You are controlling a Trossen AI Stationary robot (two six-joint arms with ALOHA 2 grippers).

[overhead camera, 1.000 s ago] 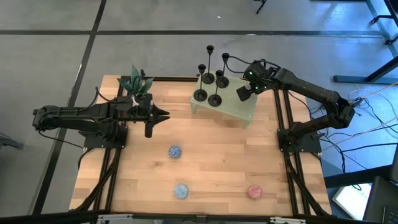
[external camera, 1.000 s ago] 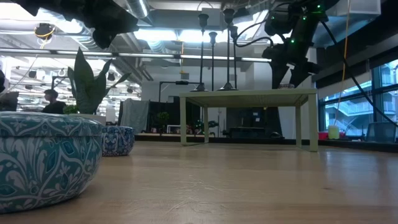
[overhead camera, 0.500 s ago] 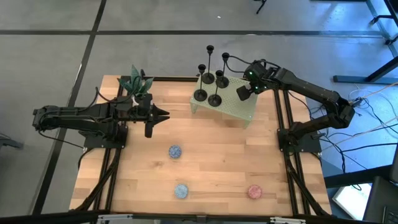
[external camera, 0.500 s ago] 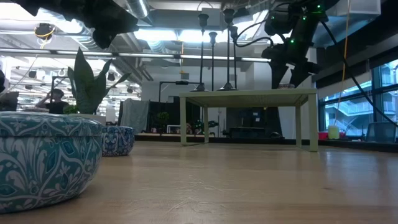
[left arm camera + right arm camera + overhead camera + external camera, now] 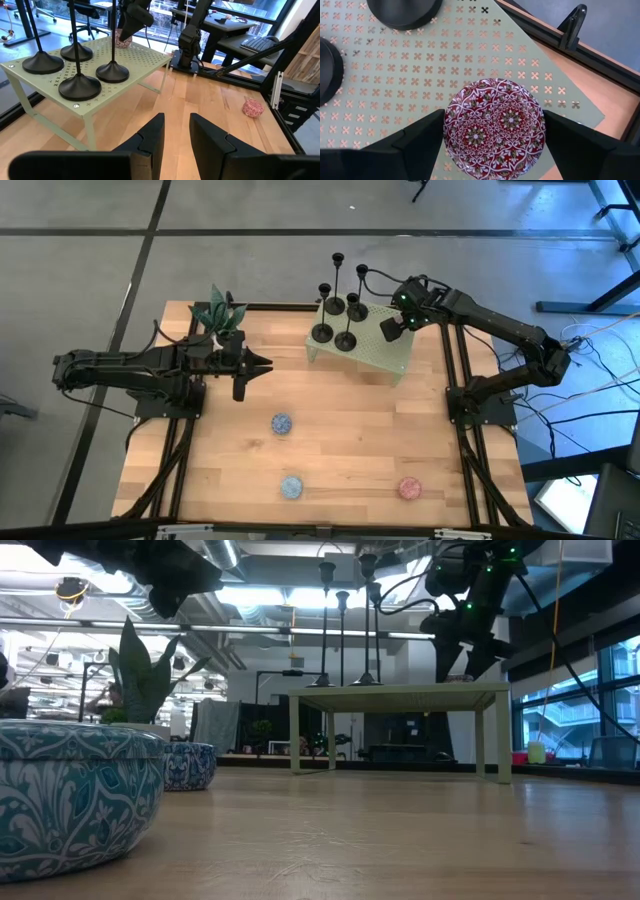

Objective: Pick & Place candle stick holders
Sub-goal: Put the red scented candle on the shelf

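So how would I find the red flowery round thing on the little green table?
Look for the pale green perforated stand at the back of the wooden table. The four black candle stick holders crowd one end; the red patterned tin lies alone at the other, between the right hand's open fingers. It's the only colourful thing there.

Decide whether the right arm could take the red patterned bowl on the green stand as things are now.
Probably yes: the right tool hangs open directly above the red bowl, one finger on either side, and the candlesticks stand clear of it.

Surface: pale wood surface [image 5: 340, 440], smooth planks
Stand: pale green perforated metal stand [image 5: 142, 57], matt
Holders: slim black metal candle stick holders [image 5: 79, 86], satin
Tin: red patterned round tin [image 5: 494, 127], glossy
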